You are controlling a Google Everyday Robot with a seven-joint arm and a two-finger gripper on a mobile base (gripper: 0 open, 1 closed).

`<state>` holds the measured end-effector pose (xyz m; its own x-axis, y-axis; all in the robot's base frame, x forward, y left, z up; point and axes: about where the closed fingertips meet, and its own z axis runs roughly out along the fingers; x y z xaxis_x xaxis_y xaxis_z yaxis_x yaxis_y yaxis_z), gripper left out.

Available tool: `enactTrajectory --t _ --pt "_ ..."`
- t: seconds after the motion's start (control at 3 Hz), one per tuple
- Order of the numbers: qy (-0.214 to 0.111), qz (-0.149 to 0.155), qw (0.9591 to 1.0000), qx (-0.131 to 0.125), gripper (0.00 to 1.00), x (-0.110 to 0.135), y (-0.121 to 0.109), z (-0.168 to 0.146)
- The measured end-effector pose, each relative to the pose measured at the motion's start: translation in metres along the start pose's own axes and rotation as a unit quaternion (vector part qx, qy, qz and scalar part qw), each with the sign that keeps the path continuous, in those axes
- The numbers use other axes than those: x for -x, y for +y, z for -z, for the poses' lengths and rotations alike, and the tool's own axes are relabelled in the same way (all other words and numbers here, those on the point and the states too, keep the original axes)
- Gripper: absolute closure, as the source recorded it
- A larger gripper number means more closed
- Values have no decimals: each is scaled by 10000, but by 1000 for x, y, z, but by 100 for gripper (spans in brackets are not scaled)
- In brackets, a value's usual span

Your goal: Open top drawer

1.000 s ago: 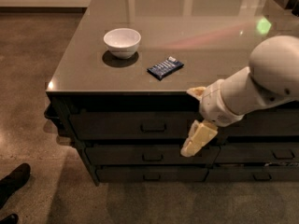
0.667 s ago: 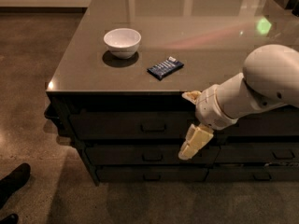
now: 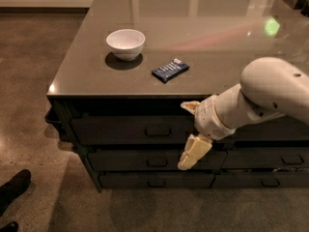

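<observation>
1. Cabinet (image 3: pixel 63 110): dark unit with a glossy top, standing on a brown floor.
2. Top drawer (image 3: pixel 111 129): dark, wide front directly under the top edge. It sits level with the fronts beneath it, so it is judged not yet pulled out.
3. Handle (image 3: pixel 158 131): small rectangular loop at the centre of the top drawer front, free, with nothing gripping it.
4. Gripper (image 3: pixel 191 129): in front of the top drawer, just right of the handle. Its fingers are spread wide, the upper one (image 3: pixel 189 106) by the cabinet's top edge and the lower one (image 3: pixel 193 152) down over the second drawer. It holds nothing.
5. Arm (image 3: pixel 270 91): white, entering from the right and blocking the right part of the drawer fronts.
6. Change: over the last second the gripper has moved a little left and down, closing on the handle, while the finger spread looks the same.
7. Meaning for the task: this is judged to be the approach stage, with grasp and pull both outstanding. Whether the fingers already touch the drawer front probably cannot be settled from this angle.
8. Lower drawers (image 3: pixel 140 161): two shallower fronts with similar handles, not the target.
9. Bowl (image 3: pixel 125 43): white, on the top, well apart from the gripper.
10. Packet (image 3: pixel 170 70): dark blue, lying flat beside the bowl.
11. Shoe (image 3: pixel 14 187): dark, at the lower left on the floor.
</observation>
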<state>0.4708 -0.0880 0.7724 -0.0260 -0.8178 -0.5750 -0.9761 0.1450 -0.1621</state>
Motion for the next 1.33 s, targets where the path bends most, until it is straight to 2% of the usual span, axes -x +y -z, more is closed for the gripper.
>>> enactTrajectory --t 0.33,0.67,1.33 --pt "-203 35 9997 148 0 -2 7 -37" --pt "-393 416 9983 43 0 2 -10 -65" --pt "-473 481 9977 30 0 -1 -16 -76"
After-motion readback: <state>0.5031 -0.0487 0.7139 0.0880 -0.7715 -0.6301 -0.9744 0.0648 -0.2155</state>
